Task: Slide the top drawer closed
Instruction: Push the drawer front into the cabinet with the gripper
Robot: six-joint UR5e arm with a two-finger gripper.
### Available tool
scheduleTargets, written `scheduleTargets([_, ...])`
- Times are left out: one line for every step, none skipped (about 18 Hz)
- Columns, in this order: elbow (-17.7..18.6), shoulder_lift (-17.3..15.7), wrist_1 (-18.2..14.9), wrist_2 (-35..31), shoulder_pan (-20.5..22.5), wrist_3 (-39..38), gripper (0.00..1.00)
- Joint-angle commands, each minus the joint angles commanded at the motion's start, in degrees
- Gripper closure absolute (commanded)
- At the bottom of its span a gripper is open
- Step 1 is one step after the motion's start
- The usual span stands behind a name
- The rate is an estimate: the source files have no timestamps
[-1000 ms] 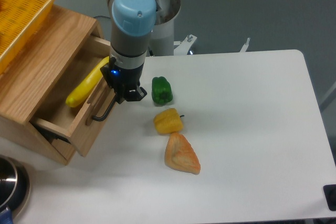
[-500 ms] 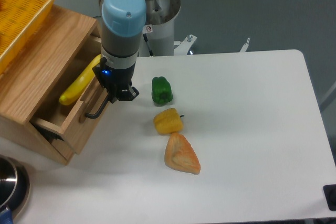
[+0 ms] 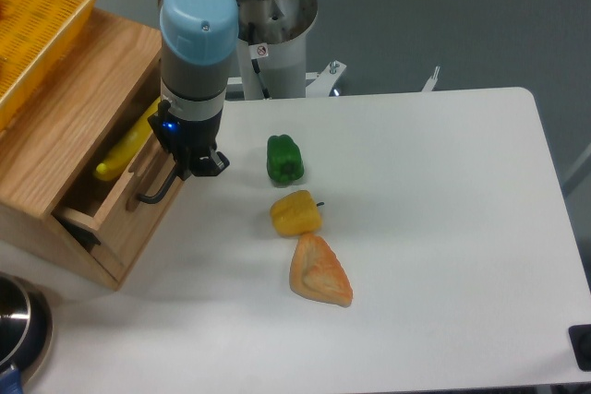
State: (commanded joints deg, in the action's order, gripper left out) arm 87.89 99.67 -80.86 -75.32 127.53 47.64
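The top drawer (image 3: 132,217) is light oak and stands a little way out of the wooden cabinet (image 3: 65,126) at the left. A black bar handle (image 3: 153,194) runs along its front panel. A yellow banana (image 3: 123,151) lies inside it, partly hidden under the cabinet top. My gripper (image 3: 197,169) points down, pressed against the upper end of the drawer front beside the handle. Its dark fingers look shut with nothing between them.
A yellow mesh basket (image 3: 37,16) rests on the cabinet top. On the white table (image 3: 434,228) lie a green pepper (image 3: 284,159), a yellow pepper (image 3: 295,213) and an orange wedge-shaped piece (image 3: 319,272). A metal pot (image 3: 18,331) sits at the bottom left corner.
My gripper has moved left, and the drawer has slid further into the cabinet with it. Less of the banana shows now.
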Motion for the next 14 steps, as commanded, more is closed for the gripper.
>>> scheduleTargets([0.0,0.0,0.0,0.09,0.0,-0.09,1.0])
scheduleTargets([0.0,0.09,0.0,0.26,-0.44,-0.18,1.0])
scheduleTargets([0.0,0.09,0.09,0.35,-0.7,-0.27,1.0])
scheduleTargets([0.0,0.09,0.09,0.44,-0.79,-0.36,1.0])
scheduleTargets([0.0,0.09,0.09,0.44,-0.79,-0.44,1.0])
scheduleTargets([0.0,0.09,0.09,0.44,-0.88,-0.44,1.0])
scheduleTargets([0.0,0.0,0.09,0.53,-0.97,-0.44,1.0])
scheduleTargets([0.0,0.0,0.09,0.88,-0.97,-0.44,1.0])
scheduleTargets([0.0,0.0,0.09,1.23,-1.23,-0.53,1.0])
scheduleTargets([0.0,-0.09,0.0,1.32,-1.32,-0.53,1.0])
scheduleTargets([0.0,-0.09,0.0,1.32,-1.41,-0.53,1.0])
scheduleTargets([0.0,-0.09,0.0,1.32,-1.76,-0.62,1.0])
scheduleTargets([0.0,-0.09,0.0,1.32,-2.11,-1.05,1.0])
scheduleTargets([0.0,-0.09,0.09,1.32,-2.2,-1.49,1.0])
